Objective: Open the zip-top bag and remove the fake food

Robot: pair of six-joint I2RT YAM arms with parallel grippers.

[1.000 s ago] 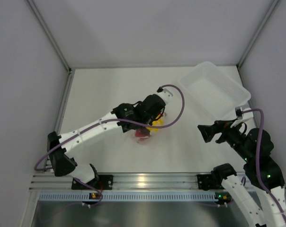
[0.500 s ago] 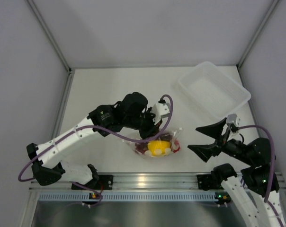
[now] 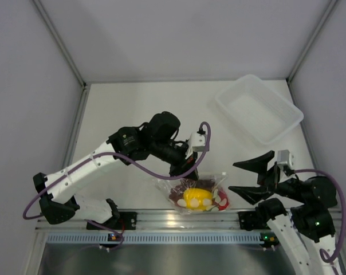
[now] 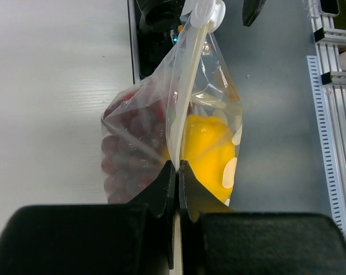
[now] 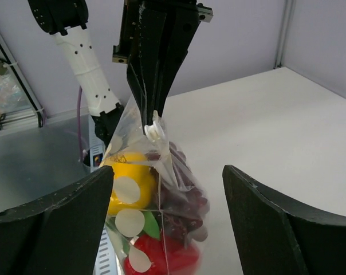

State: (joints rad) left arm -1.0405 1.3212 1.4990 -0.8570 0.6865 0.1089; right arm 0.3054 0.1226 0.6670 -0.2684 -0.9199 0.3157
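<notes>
White table (image 3: 133, 109); zip-top bag (image 3: 203, 184) hangs, zip strip (image 4: 184, 74) uppermost.

Left arm (image 3: 93, 163): white links with black joints. It rises from its base at the lower left of the top view, with the elbow folded out toward the left edge. The forearm runs up and right to mid-frame, and the wrist bends down toward the bottom edge. Left gripper (image 3: 182, 171): black fingers pressed together, tips pinching the top edge of the zip-top bag (image 4: 201, 97), which hangs from them. Right arm (image 3: 310, 213): folded compactly at the lower right, wrist turned to face left. Right gripper (image 3: 250, 178): black jaws spread wide, pointing left toward frame centre, gripping nothing.
</notes>
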